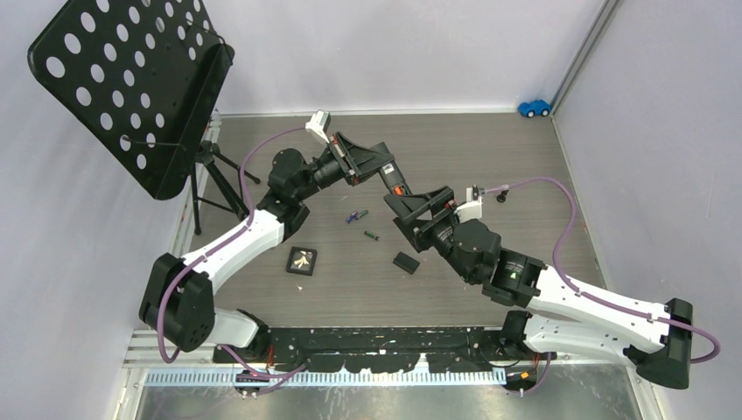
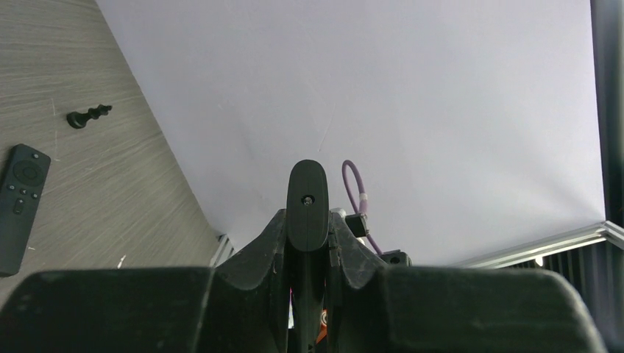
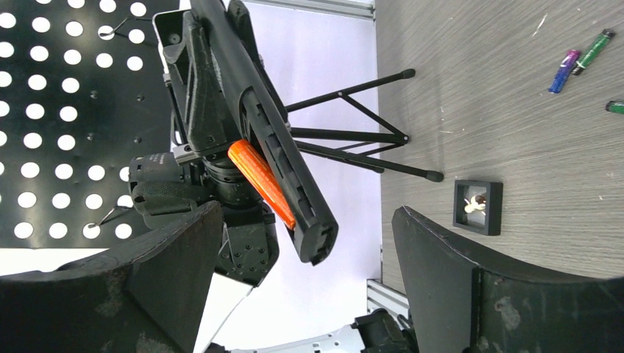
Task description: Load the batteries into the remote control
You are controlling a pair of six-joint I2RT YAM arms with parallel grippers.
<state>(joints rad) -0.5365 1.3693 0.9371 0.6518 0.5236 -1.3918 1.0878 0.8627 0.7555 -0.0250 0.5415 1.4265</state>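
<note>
Step in hand, as I judge it: seating the first cell. My left gripper (image 2: 308,232) is pressed tight on the remote (image 3: 279,147) and holds it off the table (image 1: 525,157) at scene centre. The orange battery (image 3: 261,184) lies in the open bay, long axis along the remote's length, one end pointing toward my right gripper (image 3: 307,215), which is spread wide and empty. I cannot tell whether the cell is fully seated. The next move calls for checking that, then fetching the blue battery (image 3: 564,71) lying near the remote.
</note>
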